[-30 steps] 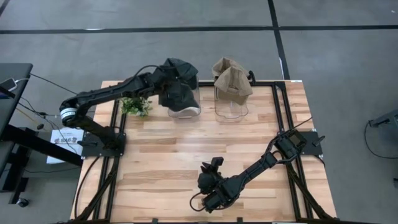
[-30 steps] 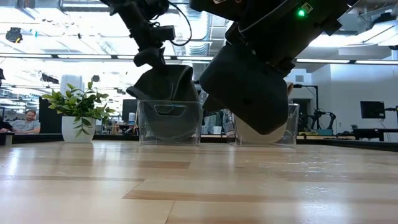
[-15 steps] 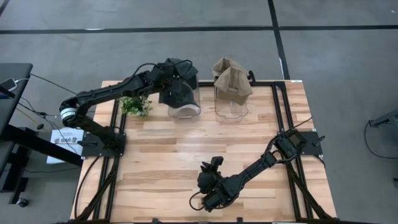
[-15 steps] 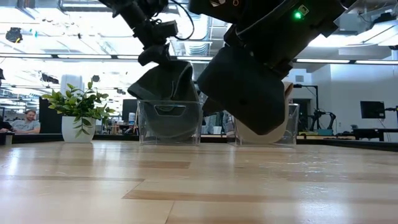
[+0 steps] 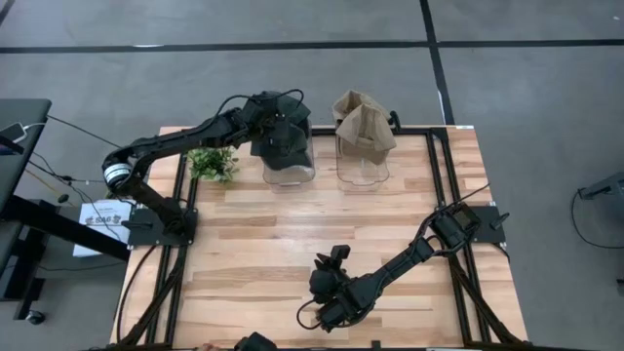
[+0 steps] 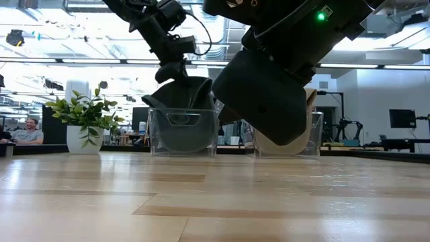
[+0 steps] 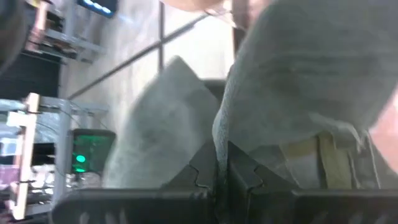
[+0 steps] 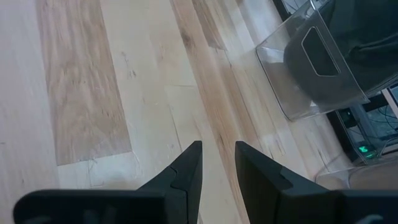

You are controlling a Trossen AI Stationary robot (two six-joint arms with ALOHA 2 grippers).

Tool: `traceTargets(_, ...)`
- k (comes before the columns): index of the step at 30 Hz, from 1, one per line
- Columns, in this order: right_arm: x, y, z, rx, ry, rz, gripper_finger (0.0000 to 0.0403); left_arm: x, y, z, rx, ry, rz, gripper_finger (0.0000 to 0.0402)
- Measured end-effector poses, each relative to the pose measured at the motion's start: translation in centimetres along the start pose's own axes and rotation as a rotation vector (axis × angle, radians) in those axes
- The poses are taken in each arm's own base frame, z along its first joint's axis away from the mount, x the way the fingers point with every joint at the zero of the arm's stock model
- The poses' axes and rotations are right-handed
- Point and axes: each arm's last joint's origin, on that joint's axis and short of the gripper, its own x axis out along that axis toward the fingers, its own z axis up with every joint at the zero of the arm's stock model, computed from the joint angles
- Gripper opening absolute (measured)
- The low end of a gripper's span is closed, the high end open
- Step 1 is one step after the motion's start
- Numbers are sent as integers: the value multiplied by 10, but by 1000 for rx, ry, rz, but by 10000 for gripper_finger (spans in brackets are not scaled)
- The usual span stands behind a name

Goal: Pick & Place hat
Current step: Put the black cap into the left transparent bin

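The wooden table (image 5: 292, 244) carries two clear bins at its far edge. The left bin (image 5: 290, 164) holds the lower part of the dark hat (image 5: 283, 136), and the top of the hat stands above the rim. The right bin (image 5: 363, 161) holds a tan hat (image 5: 363, 119). The left gripper (image 5: 276, 115) is directly above the left bin; its fingers (image 7: 205, 171) are pressed together on a fold of the dark hat, so the hat hangs just under them. The right gripper (image 8: 216, 165) waits low over the near part of the table, well apart from both bins, with its jaws a little apart and nothing between them. A small plant (image 5: 213, 164) stands just beside the left bin.
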Motion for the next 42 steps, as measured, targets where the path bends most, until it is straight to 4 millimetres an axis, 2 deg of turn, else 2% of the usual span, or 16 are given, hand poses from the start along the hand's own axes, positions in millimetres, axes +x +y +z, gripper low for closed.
traceTargets(10, 2, -1, 1, 3, 7, 0, 87, 3, 10, 4, -18, -56, 86, 10)
traceTargets(22, 2, -1, 0, 7, 17, 19, 87, 28, 9, -10, -32, 33, 79, 13)
traceTargets(34, 5, -2, 1, 10, 24, 18, 87, 29, 18, -13, -62, 71, 183, 101)
traceTargets(42, 7, -3, 2, 12, 28, 16, 87, 28, 23, -12, -59, 94, 252, 118)
